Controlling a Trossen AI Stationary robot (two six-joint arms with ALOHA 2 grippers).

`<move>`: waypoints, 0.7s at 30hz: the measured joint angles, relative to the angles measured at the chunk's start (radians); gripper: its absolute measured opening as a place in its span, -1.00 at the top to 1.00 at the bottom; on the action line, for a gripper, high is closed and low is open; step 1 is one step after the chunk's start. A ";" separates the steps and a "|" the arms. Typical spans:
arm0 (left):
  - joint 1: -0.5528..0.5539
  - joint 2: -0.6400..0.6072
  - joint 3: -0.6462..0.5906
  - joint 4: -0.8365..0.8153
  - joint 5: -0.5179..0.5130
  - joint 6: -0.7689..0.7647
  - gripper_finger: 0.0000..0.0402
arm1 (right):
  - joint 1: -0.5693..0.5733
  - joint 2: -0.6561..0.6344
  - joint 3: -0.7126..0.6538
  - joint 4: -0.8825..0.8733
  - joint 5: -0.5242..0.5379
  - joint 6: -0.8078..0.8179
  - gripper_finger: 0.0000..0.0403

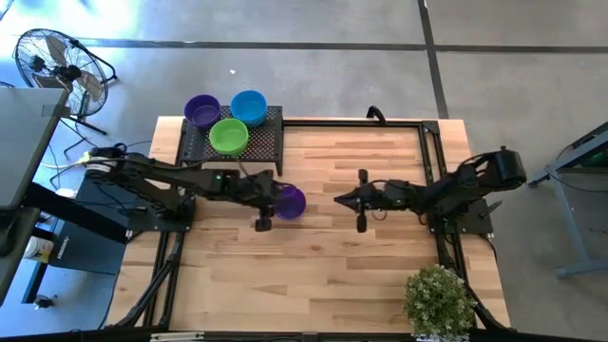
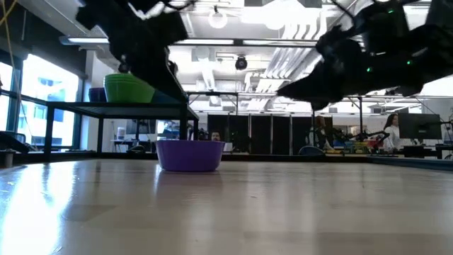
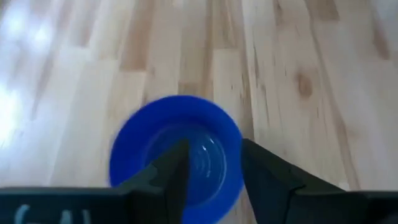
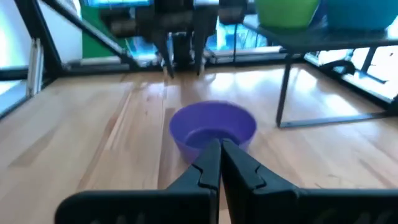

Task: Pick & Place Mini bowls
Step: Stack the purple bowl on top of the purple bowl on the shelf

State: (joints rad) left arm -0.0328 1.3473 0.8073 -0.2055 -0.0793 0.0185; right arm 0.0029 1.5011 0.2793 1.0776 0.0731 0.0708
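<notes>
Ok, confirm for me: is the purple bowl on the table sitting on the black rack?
No. In the high view the purple bowl sits on the wooden table, apart from the black rack.

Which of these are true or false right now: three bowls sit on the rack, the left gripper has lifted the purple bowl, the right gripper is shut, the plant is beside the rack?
1. Three bowls sit on the black mesh rack. True: purple, blue, green.
2. The left gripper has lifted the table's purple bowl. False: it rests on the table; the gripper is above it, open.
3. The right gripper is shut. True.
4. The potted plant is beside the rack. False: opposite corner.
</notes>
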 joint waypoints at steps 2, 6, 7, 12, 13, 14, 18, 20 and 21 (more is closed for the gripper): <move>-0.002 0.053 0.040 -0.064 0.018 0.001 0.27 | 0.000 -0.045 -0.024 0.021 0.006 0.000 1.00; -0.007 0.162 0.125 -0.140 0.013 0.002 0.16 | 0.000 -0.121 -0.069 0.020 0.007 0.000 0.99; -0.007 0.180 0.139 -0.176 0.011 0.003 0.13 | 0.000 -0.136 -0.078 0.018 0.008 0.000 0.99; -0.007 0.284 0.192 -0.194 0.012 0.003 0.02 | 0.000 -0.172 -0.104 0.021 0.009 0.000 0.99; -0.007 0.294 0.193 -0.196 0.017 0.004 0.00 | 0.001 -0.173 -0.107 0.024 0.010 0.000 0.99; -0.007 0.302 0.193 -0.211 0.023 0.004 0.00 | 0.001 -0.174 -0.107 0.024 0.010 0.000 0.99; -0.007 0.339 0.200 -0.214 0.049 0.005 0.02 | 0.005 -0.173 -0.105 0.027 0.011 -0.014 1.00; -0.007 0.356 0.201 -0.205 0.050 0.005 0.07 | 0.005 -0.173 -0.108 0.031 0.012 -0.017 0.99; -0.007 0.363 0.201 -0.211 0.050 0.005 0.10 | 0.005 -0.174 -0.108 0.032 0.016 -0.018 0.99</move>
State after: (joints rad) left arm -0.0399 1.7102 1.0080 -0.4166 -0.0296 0.0231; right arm 0.0078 1.3275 0.1711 1.1092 0.0887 0.0532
